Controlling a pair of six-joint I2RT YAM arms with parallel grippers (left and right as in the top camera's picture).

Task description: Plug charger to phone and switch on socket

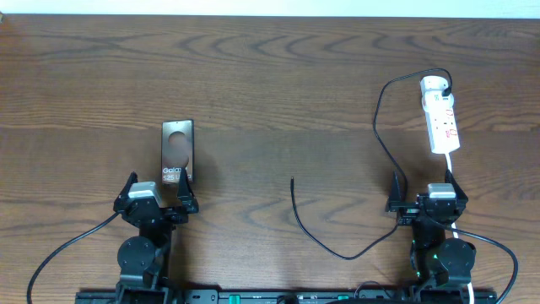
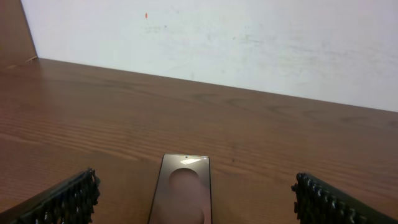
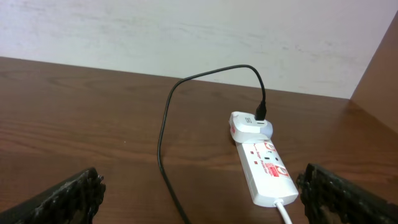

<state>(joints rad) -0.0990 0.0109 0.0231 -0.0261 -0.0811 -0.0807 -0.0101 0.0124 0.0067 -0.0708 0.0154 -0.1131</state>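
Note:
The phone (image 1: 177,151) lies flat on the table at the left, in front of and below my left gripper (image 1: 157,192); it also shows in the left wrist view (image 2: 183,193). The left gripper (image 2: 196,202) is open and empty. The white socket strip (image 1: 441,118) lies at the far right, with the charger's adapter (image 1: 434,84) plugged in at its far end. The black charger cable (image 1: 384,143) runs down and left to its free plug end (image 1: 292,180) at the table's middle. The right wrist view shows the strip (image 3: 264,167) and the cable (image 3: 165,143). My right gripper (image 1: 426,196) is open and empty, just in front of the strip.
The strip's white cord (image 1: 453,173) runs back toward the right arm's base. Thicker black arm cables (image 1: 67,245) lie by both bases at the near edge. A white wall (image 2: 217,37) stands behind the table.

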